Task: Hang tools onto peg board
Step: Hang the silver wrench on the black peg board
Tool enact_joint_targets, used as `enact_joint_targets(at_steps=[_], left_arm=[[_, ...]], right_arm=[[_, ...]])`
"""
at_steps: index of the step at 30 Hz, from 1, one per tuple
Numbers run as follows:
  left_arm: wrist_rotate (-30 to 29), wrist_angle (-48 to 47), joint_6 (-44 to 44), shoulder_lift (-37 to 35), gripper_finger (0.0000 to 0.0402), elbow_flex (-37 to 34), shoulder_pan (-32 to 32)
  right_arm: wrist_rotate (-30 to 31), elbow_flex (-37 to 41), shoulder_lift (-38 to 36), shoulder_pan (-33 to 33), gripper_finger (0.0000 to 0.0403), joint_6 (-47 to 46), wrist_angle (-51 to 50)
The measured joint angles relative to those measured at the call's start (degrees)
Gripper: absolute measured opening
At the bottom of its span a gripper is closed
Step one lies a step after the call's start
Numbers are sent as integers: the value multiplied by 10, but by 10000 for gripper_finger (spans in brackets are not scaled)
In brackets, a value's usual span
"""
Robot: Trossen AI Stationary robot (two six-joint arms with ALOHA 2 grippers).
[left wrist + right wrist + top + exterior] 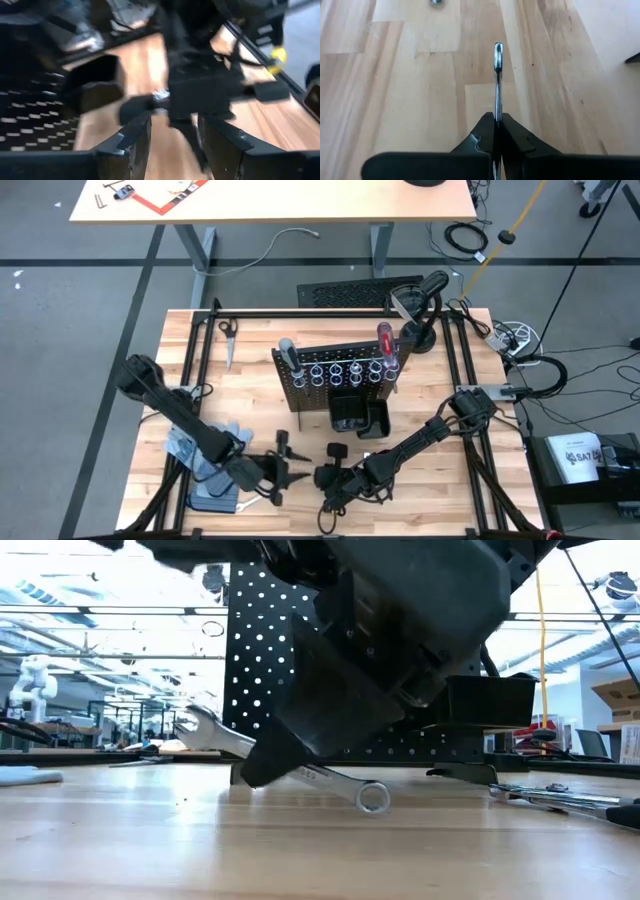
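Pick-up step for a silver wrench point(300, 772), near side of the counter point(470, 435), in front of the peg board point(300, 385). Right tool point(497, 131) pressed together edge-on around the wrench shaft; ring end down just above the wood, open end raised toward the board in the low view. Left tool point(172, 132) just beside it, fingers point(134, 137) spread apart, nothing between them; likely letting go after a hand-over, though that is only a reading. Red-handled screwdriver point(383, 340) and grey-handled one point(287, 350) already upright on the board; black bin point(357, 416) at its foot. Next move, by judgement: lift higher above the counter, carry over to the board, line the ring end up with a free peg; thin edge grip may let the wrench swing. High view alone gives the layout: both arms converging at the near edge, work gloves point(205, 452) under the left arm, scissors point(228, 330) at the far left. Low view alone gives the tilt and ring clearance. Right wrist view alone gives the closed pinch; wrench nearly lost under the arms from above.
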State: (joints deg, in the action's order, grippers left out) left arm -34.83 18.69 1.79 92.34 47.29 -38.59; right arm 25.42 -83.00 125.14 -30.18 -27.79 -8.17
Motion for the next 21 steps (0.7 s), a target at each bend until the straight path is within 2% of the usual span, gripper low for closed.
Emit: enact_joint_targets(at_steps=[5, 13, 17, 21], left_arm=[[-59, -53, 2, -72, 173, 0, -19], [-122, -110, 19, -148, 173, 0, -53], [-148, -113, 30, -172, 173, 0, -77], [-165, -102, 51, -199, 173, 0, -107]], right_arm=[[3, -27, 0, -5, 4, 39, 7], [65, -120, 0, -11, 3, 121, -32], [141, -194, 0, -12, 3, 124, -135], [249, -282, 0, -17, 3, 131, -241]])
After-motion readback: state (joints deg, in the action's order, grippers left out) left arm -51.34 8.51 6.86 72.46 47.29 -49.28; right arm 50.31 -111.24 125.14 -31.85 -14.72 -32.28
